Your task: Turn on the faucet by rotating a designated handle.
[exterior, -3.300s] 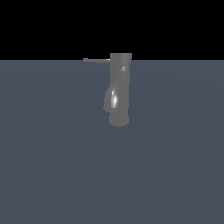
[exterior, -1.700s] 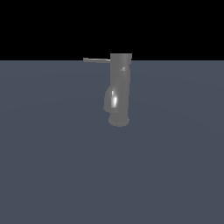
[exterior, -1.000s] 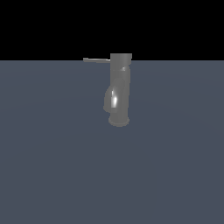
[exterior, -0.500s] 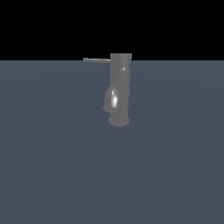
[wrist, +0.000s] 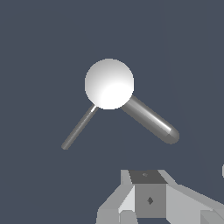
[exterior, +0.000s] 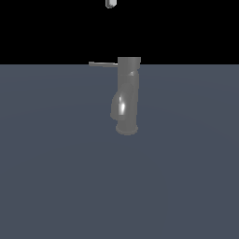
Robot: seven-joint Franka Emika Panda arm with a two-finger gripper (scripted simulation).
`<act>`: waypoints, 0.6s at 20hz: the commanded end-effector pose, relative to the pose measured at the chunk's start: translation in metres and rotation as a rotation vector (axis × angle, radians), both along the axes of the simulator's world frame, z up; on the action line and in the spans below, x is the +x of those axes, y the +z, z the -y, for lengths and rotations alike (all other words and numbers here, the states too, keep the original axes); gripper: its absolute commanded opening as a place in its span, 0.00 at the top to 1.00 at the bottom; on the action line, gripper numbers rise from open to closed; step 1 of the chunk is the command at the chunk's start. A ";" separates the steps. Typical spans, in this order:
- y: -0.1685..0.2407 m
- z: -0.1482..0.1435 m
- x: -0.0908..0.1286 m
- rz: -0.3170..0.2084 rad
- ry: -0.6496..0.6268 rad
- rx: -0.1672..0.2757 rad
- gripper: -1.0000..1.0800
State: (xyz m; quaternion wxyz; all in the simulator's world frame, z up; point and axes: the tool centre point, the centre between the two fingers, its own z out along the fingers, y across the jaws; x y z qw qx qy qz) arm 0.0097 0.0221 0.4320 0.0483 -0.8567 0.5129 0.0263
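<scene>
So the faucet (exterior: pixel 127 95) stands upright on the flat grey-blue floor (exterior: pixel 56 177), shiny metal, flared base at the bottom and the curved spout (exterior: pixel 116 108) bulging out low down. The handle (exterior: pixel 103 64) is that skinny flat lever poking out sideways from the cap, toward the exterior view's left.

The gripper (exterior: pixel 110 3) is barely in frame, just a pale bit high above the handle, well apart from it and touching nothing. In the wrist view you look straight down on the round cap (wrist: pixel 109 83), with handle (wrist: pixel 79 127) and spout (wrist: pixel 151 121) splayed out from it. Honestly can't tell if the fingers are spread or pressed together.
</scene>
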 end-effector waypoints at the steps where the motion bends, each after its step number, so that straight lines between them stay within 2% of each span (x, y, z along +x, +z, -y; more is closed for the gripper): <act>1: -0.011 -0.005 0.014 -0.008 -0.063 -0.005 1.00; 12: -0.064 -0.027 0.071 -0.036 -0.327 -0.040 1.00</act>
